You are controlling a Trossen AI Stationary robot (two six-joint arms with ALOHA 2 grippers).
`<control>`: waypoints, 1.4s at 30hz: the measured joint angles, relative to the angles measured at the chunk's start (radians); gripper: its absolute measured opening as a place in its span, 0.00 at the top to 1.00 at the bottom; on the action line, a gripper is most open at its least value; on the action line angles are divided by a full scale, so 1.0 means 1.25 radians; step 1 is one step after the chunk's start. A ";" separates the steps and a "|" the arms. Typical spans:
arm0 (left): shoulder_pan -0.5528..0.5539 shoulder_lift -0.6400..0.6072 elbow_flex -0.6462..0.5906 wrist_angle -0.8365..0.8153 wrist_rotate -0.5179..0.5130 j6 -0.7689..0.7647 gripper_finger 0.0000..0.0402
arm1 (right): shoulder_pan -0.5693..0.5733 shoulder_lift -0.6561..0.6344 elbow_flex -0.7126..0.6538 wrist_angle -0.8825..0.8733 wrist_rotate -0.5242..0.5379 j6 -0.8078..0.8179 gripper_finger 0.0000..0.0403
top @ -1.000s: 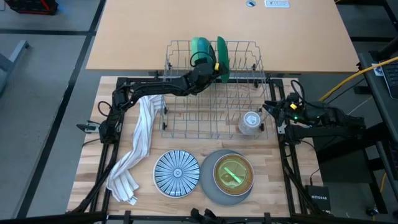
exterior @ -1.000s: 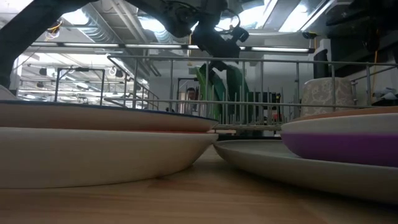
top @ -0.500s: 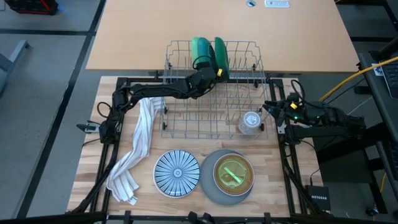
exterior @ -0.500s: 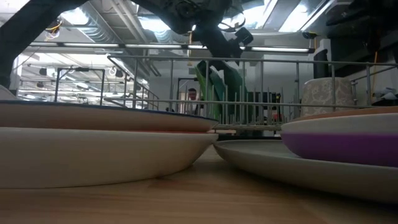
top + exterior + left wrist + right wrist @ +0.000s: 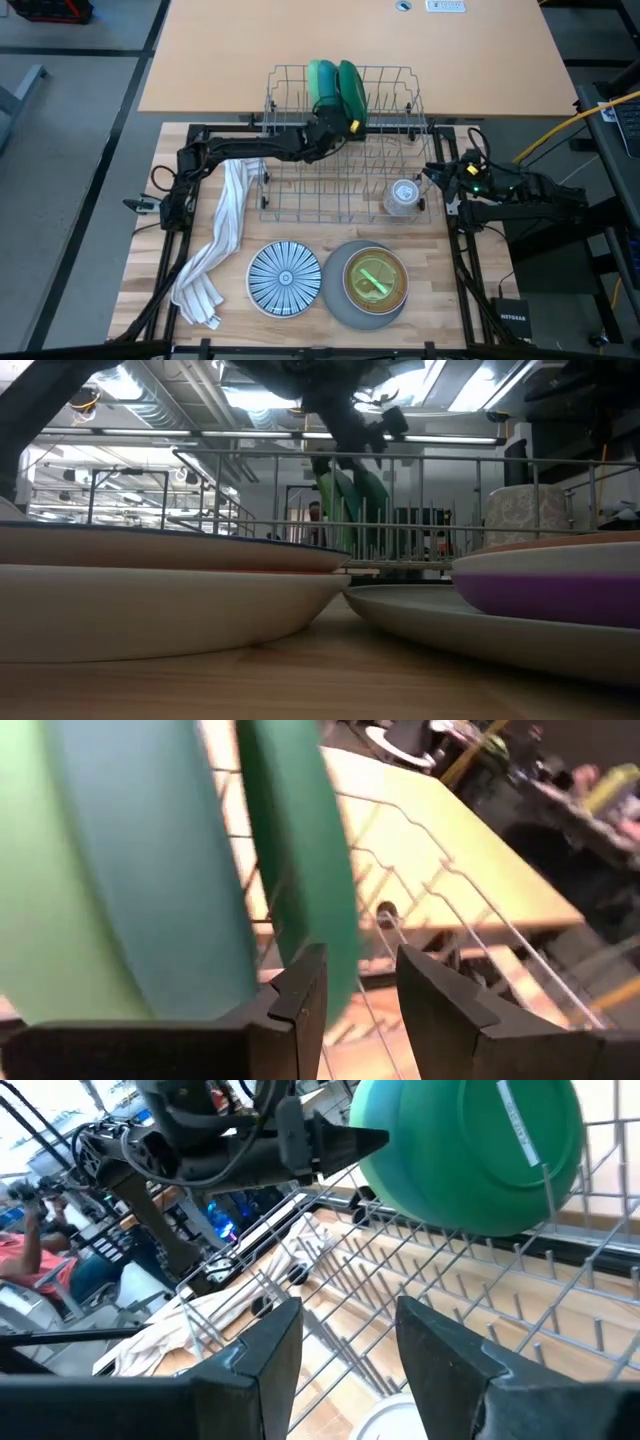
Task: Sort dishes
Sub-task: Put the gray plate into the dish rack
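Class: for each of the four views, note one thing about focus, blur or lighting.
High view: even light, sharp throughout. Low view: the near plates loom large and soft, and ceiling lights glare behind the rack. Left wrist view: the green dishes are smeared, too close to focus. Right wrist view: the green bowl is fairly sharp, the room behind it blurred.

Materials on my table right now

I see a shiny metal wire rack [image 5: 340, 140], smooth teal plate [image 5: 350, 88], pale wood-grain tabletop [image 5: 450, 280], soft creased cloth towel [image 5: 215, 250], and a pale patterned cup [image 5: 402, 196].
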 joint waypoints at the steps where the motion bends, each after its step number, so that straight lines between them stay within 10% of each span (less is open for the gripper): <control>1: -0.012 -0.004 0.000 -0.005 0.000 0.030 0.72 | 0.000 0.000 0.000 -0.001 -0.006 0.000 0.59; 10: -0.207 -0.052 0.001 -0.039 0.042 0.551 0.72 | 0.000 0.000 0.000 -0.004 -0.117 0.100 0.59; 16: -0.346 -0.053 0.000 -0.121 0.059 0.638 0.72 | 0.000 0.000 0.000 -0.003 -0.125 0.210 0.59; 42: -0.643 -0.052 0.000 -0.476 0.101 0.015 0.72 | 0.000 0.000 0.000 -0.015 -0.193 0.251 0.59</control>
